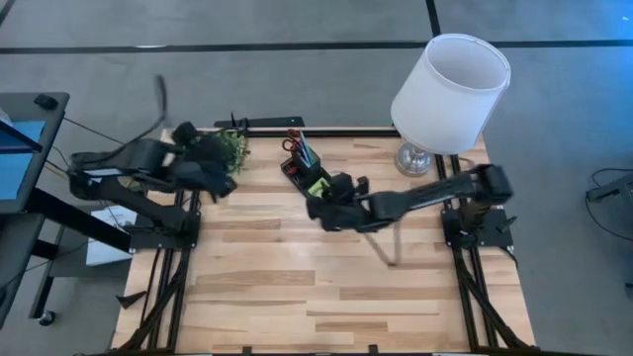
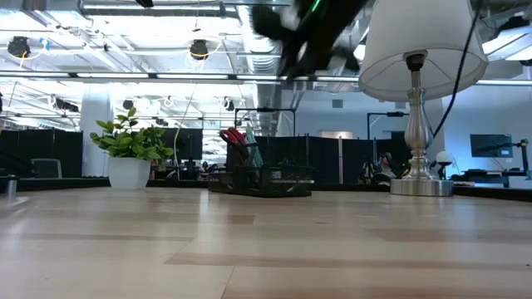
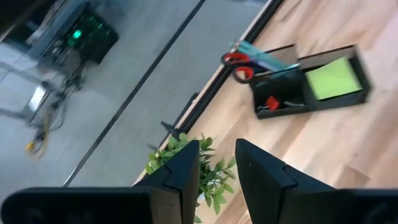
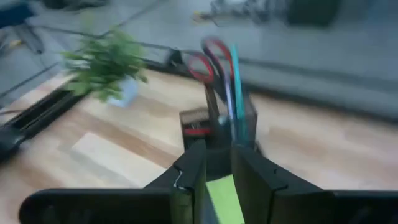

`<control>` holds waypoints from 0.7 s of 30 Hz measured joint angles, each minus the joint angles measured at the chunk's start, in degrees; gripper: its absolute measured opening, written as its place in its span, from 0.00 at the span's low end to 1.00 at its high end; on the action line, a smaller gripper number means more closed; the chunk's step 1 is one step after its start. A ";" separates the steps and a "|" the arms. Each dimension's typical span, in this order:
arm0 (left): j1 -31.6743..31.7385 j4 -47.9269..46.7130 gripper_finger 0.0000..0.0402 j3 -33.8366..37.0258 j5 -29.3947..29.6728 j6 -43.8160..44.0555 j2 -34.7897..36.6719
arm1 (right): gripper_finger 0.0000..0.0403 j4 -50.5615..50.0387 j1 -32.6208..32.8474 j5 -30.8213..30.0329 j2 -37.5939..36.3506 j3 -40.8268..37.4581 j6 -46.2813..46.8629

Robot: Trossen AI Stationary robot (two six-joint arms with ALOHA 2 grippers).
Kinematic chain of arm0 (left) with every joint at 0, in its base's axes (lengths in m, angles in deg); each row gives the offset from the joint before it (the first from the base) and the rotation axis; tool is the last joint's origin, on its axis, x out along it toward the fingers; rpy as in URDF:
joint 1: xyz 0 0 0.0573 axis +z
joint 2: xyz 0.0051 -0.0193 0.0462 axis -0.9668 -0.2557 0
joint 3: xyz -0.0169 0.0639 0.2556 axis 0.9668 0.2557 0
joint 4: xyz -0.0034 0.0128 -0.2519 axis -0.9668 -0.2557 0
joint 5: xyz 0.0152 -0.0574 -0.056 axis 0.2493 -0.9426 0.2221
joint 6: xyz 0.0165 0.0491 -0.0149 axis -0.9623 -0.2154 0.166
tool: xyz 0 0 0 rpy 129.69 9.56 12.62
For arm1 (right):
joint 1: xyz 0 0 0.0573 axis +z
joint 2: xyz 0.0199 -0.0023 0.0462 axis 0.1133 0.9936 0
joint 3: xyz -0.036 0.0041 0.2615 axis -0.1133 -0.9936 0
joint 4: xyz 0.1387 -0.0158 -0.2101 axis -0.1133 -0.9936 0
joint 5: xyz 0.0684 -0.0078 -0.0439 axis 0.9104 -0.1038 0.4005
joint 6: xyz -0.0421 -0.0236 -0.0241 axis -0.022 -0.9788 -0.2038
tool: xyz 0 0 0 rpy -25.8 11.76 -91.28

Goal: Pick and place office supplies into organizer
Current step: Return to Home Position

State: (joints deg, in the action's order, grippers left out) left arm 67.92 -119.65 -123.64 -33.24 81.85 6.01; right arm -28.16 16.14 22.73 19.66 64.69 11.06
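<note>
Right gripper [image 4: 219, 155], fingers slightly parted and empty, hangs just short of the organizer [image 1: 302, 170] holding the lime-green sticky-note pad [image 3: 336, 78]; left gripper [image 3: 217, 149], likewise parted, sits farther off by the potted plant [image 1: 233, 146].

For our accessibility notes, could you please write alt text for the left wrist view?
A black organizer sits on the wooden table, holding a green sticky pad, a red bit, red scissors and a teal pen. The left gripper hangs above a plant.
</note>
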 joint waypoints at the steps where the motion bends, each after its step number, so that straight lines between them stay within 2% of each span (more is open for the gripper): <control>1: -0.93 -0.06 0.25 -0.04 0.04 -0.33 1.28 | 0.18 -0.91 1.27 -0.90 -2.28 0.00 -3.00; 4: -3.40 0.06 0.25 0.00 -0.60 -1.26 6.73 | 0.18 -6.00 5.67 -3.09 -9.90 0.03 -13.16; 7: -4.87 -0.02 0.25 -0.01 -0.58 -1.67 13.70 | 0.18 -12.60 10.39 -2.20 -18.17 0.00 -21.58; 10: -5.56 0.29 0.25 0.84 -1.06 -1.11 20.84 | 0.18 -17.98 15.17 -1.16 -25.58 0.00 -24.15; 12: -5.87 0.45 0.25 4.75 -1.18 0.69 26.63 | 0.18 -21.11 17.67 -1.78 -29.04 0.09 -23.90; 15: -6.22 3.18 0.25 16.00 -1.72 1.56 35.79 | 0.18 -24.13 19.72 -1.99 -32.75 -2.23 -21.46; 17: -6.29 9.63 0.25 26.34 -2.84 1.94 42.48 | 0.18 -22.28 19.75 0.43 -35.12 -6.50 -18.61; 19: -6.27 19.69 0.25 37.35 -6.11 -0.34 48.90 | 0.18 -13.96 19.49 7.27 -36.88 -12.77 -20.30; 21: -6.27 32.10 0.25 47.35 -11.37 -5.53 54.16 | 0.18 0.75 18.48 15.74 -37.58 -20.25 -26.79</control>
State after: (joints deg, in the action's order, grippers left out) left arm 61.65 -87.55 -76.29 -44.60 76.32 60.17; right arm -27.41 34.61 38.47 -17.92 44.44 -15.73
